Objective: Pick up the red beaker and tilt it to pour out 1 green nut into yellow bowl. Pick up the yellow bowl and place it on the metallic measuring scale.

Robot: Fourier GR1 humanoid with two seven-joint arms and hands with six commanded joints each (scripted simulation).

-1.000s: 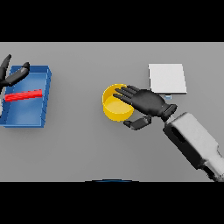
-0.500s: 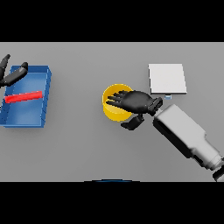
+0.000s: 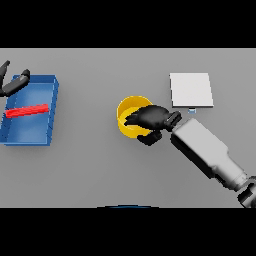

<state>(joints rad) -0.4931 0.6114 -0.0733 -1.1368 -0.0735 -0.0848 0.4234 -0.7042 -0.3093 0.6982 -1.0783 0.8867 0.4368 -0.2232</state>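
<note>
The yellow bowl (image 3: 129, 116) stands at the table's middle. My right hand (image 3: 154, 118) lies over its right rim, fingers curled down into the bowl and thumb (image 3: 148, 139) outside the wall, closing on the rim. The red beaker (image 3: 27, 111) lies on its side in the blue tray (image 3: 45, 134) at the left. The metallic scale (image 3: 191, 90), a pale square plate, sits to the upper right of the bowl. My left hand (image 3: 15, 85) hangs open at the tray's far left corner. The hand hides the bowl's inside, and no green nut shows.
The right forearm (image 3: 207, 154) stretches from the lower right toward the bowl, just below the scale. Bare grey table lies between the tray and the bowl.
The right hand has slid left and down over the bowl, and its fingers have gone from straight to curled over the rim. The left hand and the beaker have stayed put.
</note>
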